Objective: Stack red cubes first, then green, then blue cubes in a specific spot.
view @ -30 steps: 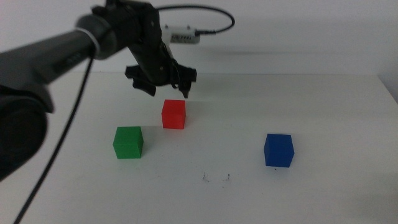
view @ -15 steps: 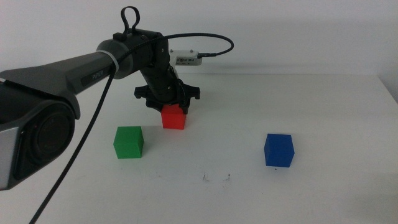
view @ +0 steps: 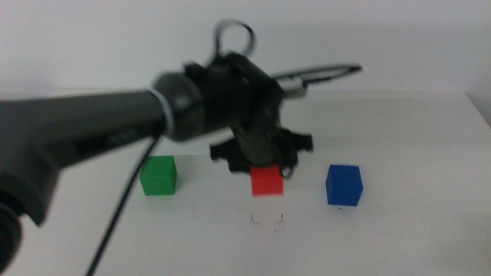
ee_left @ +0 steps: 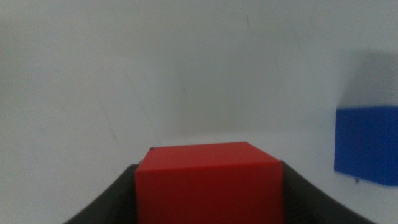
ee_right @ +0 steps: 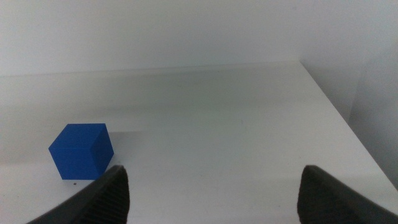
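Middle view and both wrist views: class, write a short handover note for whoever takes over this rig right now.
Left gripper: shut on the red cube, held just above the tick-marked spot.
Right gripper: open, waiting well away from the blue cube, holding nothing.
Green cube: on the table, on the left arm's side.
Blue cube: on the table, on the right arm's side.
Done: red cube picked up.
Left: set red on the spot, then stack green, then blue.
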You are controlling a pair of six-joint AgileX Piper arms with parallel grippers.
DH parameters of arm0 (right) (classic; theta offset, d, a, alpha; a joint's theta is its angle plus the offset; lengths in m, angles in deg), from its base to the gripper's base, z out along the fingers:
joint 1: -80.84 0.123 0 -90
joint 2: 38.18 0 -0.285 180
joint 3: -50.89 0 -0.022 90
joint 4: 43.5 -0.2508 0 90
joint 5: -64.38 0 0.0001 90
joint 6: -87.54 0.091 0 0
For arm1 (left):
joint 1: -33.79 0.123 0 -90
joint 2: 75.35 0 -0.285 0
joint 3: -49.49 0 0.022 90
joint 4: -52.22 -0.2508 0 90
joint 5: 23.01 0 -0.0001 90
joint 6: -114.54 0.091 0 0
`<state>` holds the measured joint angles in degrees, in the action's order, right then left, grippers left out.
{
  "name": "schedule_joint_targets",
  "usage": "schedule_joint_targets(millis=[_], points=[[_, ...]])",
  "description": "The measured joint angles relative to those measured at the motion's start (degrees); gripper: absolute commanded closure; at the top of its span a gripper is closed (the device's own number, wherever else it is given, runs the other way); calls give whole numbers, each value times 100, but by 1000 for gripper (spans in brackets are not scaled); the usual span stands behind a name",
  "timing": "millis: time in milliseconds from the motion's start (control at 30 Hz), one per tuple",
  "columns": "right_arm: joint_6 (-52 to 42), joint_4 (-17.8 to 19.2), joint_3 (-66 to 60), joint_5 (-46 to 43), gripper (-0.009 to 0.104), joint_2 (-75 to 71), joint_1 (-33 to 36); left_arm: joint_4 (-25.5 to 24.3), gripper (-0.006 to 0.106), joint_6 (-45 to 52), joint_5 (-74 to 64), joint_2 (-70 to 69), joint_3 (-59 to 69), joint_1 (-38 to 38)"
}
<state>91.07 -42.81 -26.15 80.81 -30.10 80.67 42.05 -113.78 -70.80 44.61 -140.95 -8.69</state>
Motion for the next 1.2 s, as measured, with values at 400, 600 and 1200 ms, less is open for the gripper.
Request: schedule_joint_targets(millis=[400, 600, 1200], points=[[0, 0, 0, 0, 2, 0, 0, -154, 75, -694, 553, 437, 396, -206], [0, 0, 0, 0, 2, 0, 0, -86, 71, -505, 625, 513, 418, -167], [0, 0, 0, 0, 2, 0, 0, 103, 7, 40, 454, 346, 427, -158]])
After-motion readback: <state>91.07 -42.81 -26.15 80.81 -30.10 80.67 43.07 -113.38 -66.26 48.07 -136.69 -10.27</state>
